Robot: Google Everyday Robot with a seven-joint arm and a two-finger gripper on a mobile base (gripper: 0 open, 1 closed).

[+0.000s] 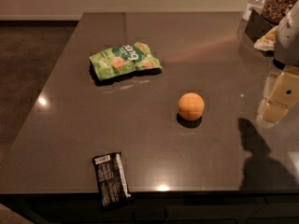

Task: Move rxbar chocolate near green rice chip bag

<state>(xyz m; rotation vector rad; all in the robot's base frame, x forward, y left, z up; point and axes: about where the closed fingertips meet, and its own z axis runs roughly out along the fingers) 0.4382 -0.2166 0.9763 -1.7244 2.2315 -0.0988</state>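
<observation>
The rxbar chocolate, a flat black bar with a white label patch at its far end, lies at the table's front edge, left of centre, and overhangs the edge a little. The green rice chip bag, crinkled light green with white lettering, lies flat at the far left-centre of the table. My gripper hangs above the table at the right edge of the view, far from both the bar and the bag. It holds nothing that I can see.
An orange ball sits mid-table between the gripper and the bar. Dark containers and a jar stand at the far right corner. The brown table ends along the front edge and on the left, with floor beyond.
</observation>
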